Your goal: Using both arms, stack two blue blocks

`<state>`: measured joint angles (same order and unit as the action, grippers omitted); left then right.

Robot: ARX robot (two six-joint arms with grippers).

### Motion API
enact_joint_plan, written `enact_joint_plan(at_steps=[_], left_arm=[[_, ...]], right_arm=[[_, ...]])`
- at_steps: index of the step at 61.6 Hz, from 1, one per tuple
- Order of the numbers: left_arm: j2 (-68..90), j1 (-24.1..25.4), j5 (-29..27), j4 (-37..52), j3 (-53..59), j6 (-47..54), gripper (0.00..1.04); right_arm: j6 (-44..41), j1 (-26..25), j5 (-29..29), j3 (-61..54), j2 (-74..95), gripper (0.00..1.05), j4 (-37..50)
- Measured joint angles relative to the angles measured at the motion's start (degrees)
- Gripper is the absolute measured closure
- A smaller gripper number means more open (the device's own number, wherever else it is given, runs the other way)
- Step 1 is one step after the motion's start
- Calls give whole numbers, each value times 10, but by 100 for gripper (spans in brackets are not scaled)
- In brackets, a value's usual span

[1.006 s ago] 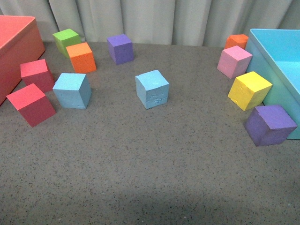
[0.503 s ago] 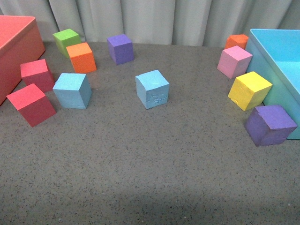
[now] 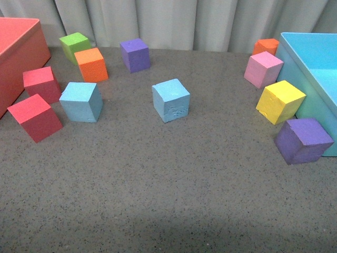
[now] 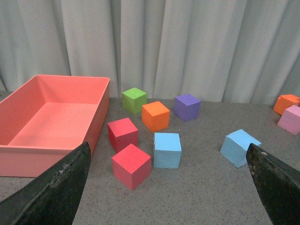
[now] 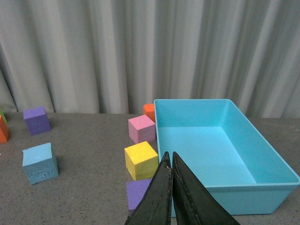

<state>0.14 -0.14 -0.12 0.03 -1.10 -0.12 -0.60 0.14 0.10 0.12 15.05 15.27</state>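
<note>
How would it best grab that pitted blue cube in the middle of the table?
From straight above, pinching two opposite side faces of the pitted blue cube. It sits flat on the table, turned askew, nothing near its sides; align the grip to that turn.

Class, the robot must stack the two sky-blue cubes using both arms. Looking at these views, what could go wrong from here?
1. The smooth blue block sits close to a red cube; the wide-open left gripper could knock it while closing in.
2. The right gripper is shut; unless it opens, it may push the scuffed blue block away.
3. Both blocks are turned differently, so the stack could sit skewed.
</note>
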Motion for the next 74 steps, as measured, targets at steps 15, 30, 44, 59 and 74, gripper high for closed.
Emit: enact_joint_plan(at_steps=[15, 30, 44, 59, 74], left_arm=[[0, 0, 0, 0, 0, 0, 7], [0, 0, 0, 0, 0, 0, 7], [0, 0, 0, 0, 0, 0, 7], [14, -9, -28, -29, -9, -18, 7], [435, -84, -74, 157, -115, -138, 7]], right_arm=[[0, 0, 0, 0, -38, 104, -38], [0, 0, -2, 0, -147, 104, -149], [0, 0, -2, 0, -148, 80, -152], [0, 0, -2, 0, -148, 30, -152], [1, 0, -2, 0, -148, 10, -152]])
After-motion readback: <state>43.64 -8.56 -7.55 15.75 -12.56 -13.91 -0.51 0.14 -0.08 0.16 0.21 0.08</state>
